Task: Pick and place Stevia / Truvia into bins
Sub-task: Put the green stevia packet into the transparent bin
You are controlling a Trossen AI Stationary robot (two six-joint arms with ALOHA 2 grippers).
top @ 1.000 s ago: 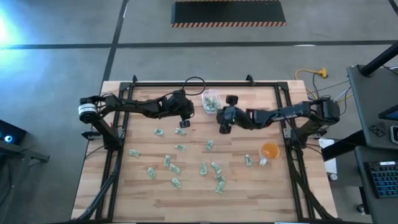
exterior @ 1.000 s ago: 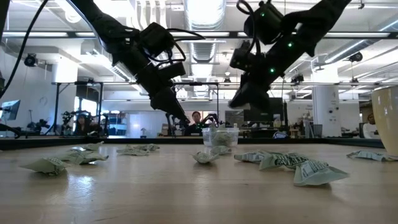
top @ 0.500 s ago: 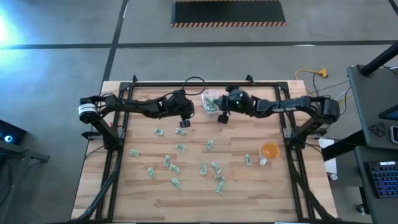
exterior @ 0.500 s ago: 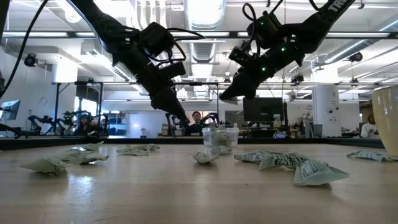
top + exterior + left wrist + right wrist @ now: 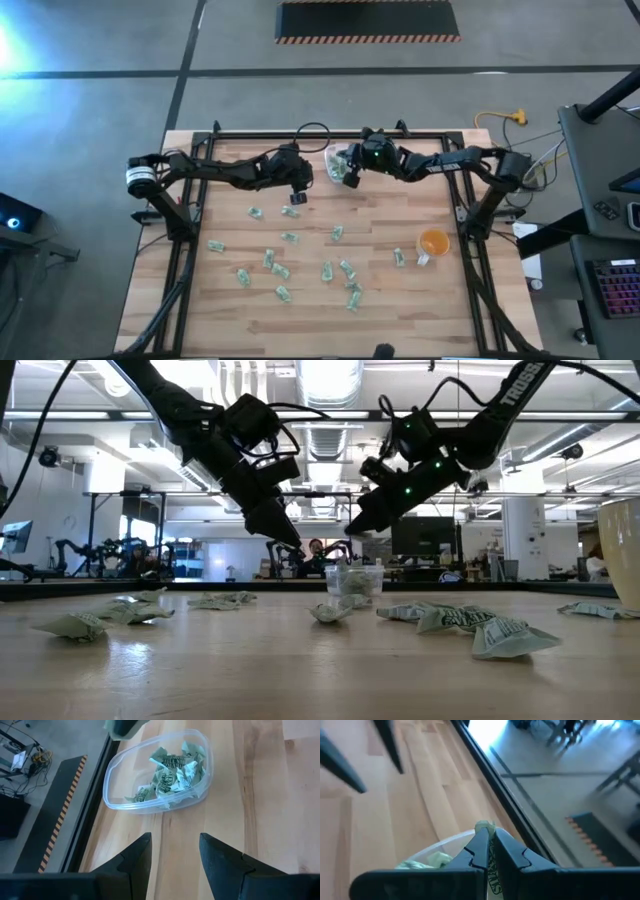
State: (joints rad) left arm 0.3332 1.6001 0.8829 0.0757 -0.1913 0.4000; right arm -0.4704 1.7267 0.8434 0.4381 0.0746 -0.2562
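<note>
Right gripper [image 5: 348, 177]: up in the air above the clear tub [image 5: 340, 164], roughly 12 o'clock on the table when seen from overhead. Its fingers [image 5: 481, 851] are pinched narrow on one green-and-white packet [image 5: 485, 827], which sticks out past the tips, with the tub's rim just beneath it in the wrist view.

Left gripper [image 5: 295, 199]: off the table at about 8 o'clock from the tub, near it but clear of it. Fingers [image 5: 137, 860] stand apart with bare wood between them, nothing held.

Clear tub: on the wood by the far edge of the table [image 5: 400, 300]; the left wrist view shows several crumpled packets in the tub [image 5: 172, 775].

Loose packets [image 5: 285, 265]: many lie scattered flat over the middle and near half of the table, from about 9 o'clock round to 4 o'clock of its centre.

Orange cup [image 5: 433, 242]: stands at about 3 o'clock, well apart from the tub, one packet just beside it.
</note>
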